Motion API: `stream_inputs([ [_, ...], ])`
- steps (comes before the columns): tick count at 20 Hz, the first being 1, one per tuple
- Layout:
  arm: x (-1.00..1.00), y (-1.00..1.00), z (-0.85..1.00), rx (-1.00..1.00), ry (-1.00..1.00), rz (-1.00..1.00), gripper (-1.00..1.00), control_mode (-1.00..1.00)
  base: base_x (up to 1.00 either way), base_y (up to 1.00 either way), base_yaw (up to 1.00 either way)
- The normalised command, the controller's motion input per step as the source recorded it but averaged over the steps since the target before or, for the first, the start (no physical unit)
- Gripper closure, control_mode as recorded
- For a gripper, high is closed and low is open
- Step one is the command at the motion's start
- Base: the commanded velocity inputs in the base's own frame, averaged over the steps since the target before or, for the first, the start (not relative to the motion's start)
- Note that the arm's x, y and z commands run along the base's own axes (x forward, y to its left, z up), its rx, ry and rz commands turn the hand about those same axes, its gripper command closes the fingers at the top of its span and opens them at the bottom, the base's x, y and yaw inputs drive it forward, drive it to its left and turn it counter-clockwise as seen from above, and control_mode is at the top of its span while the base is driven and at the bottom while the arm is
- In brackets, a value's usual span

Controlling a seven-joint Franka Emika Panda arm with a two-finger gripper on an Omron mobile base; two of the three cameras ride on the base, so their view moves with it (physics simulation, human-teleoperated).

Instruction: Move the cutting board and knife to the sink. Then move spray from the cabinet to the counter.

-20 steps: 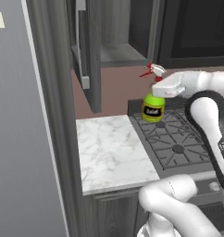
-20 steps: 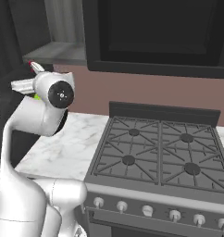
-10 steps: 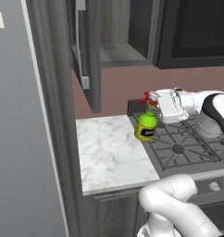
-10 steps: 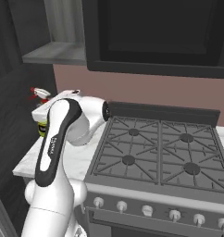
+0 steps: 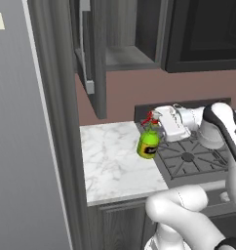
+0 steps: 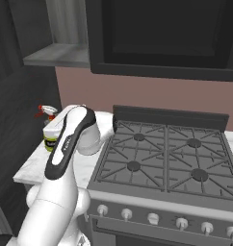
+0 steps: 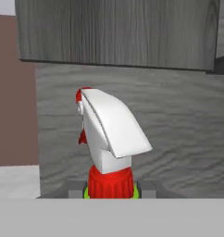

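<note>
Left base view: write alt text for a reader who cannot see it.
The robot's claw grips a lime-green spray by its neck, holding it over the right edge of the white marble counter beside the black stovetop. Above, the dark grey cabinet stands open, its door swung outward.

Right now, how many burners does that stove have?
4, on the stove: back left, back right, front left, front right. The arm may hide part of its left edge.
</note>
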Motion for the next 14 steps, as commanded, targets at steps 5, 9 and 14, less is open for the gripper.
stream_inputs([
  [5, 0.17, 0.21, -0.72, 0.0, 0.02, 0.0, 1.0, -1.0, 0.0, 0.0, 0.0],
  [9, 0.23, 0.22, -0.71, 0.0, 0.04, 0.0, 1.0, -1.0, 0.0, 0.0, 0.0],
  [14, 0.31, 0.24, -0.49, 0.0, 0.06, 0.0, 1.0, -1.0, 0.0, 0.0, 0.0],
])
